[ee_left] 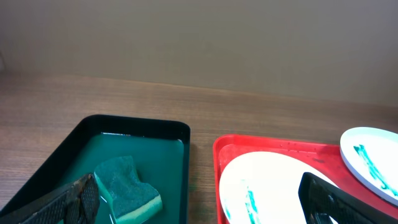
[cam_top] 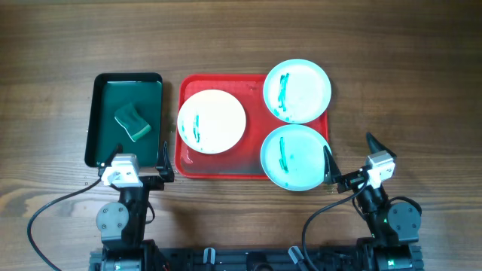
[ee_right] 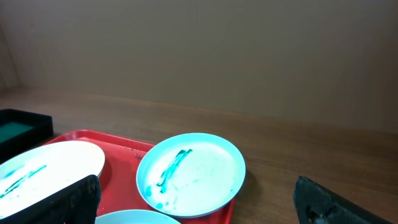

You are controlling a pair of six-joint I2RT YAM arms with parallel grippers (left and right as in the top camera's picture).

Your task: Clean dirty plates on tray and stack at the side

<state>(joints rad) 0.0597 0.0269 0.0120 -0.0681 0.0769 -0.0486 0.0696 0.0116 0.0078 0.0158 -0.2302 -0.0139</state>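
Red plastic, a large rectangular tray with rounded corners, is lying in the middle of the wooden table and is carrying all three plates. The round white plate is sitting on its left part. One pale turquoise plate is resting at the far right corner and is reaching over the rim. The second pale turquoise plate is lying at the near right corner and is also hanging over the rim. Each plate is showing teal-green smears.

The left gripper is hovering near the table edge with its jaws spread wide. The white plate is lying ahead of it and to its right, apart from the fingers. Under its left side, the smaller dark green rectangular tray is holding a green sponge.

The right gripper is also standing wide open and is holding nothing. Its left finger is pointing just beside the edge of the nearer turquoise plate. In the overhead view it is not possible to tell if they are touching.
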